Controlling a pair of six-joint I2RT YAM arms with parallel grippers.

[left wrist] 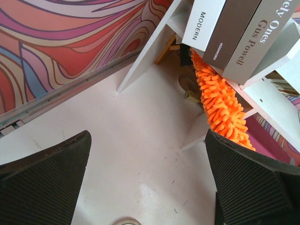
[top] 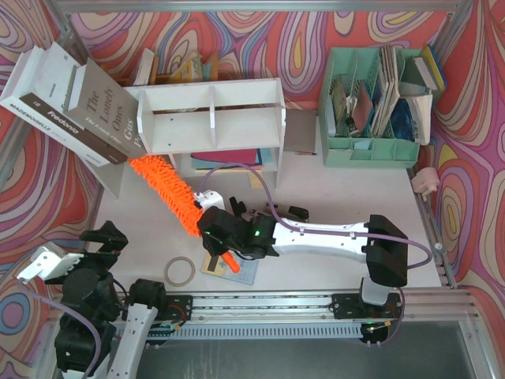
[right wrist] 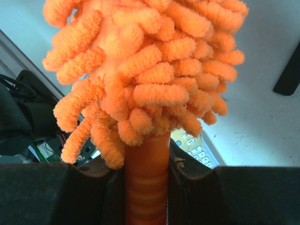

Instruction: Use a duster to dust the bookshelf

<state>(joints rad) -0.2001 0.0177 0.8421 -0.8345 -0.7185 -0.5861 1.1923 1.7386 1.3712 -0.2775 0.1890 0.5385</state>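
**Duster tip meets the shelf's lower-left corner**

The right end effector [right wrist: 146, 187] is clenched on the duster [top: 167, 192] handle. Its fluffy head slants up-left of centre, reaching the bookshelf [top: 213, 117]. The left end effector [left wrist: 147, 187] hangs released. Dusting looks barely begun; next likely a rightward sweep along the boards.

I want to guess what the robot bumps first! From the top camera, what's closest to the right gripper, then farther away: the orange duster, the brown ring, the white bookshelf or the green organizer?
1. duster: held in the right gripper itself.
2. brown ring: just left, nearer the arm bases.
3. bookshelf: behind it, toward the back.
4. green organizer: far back right.
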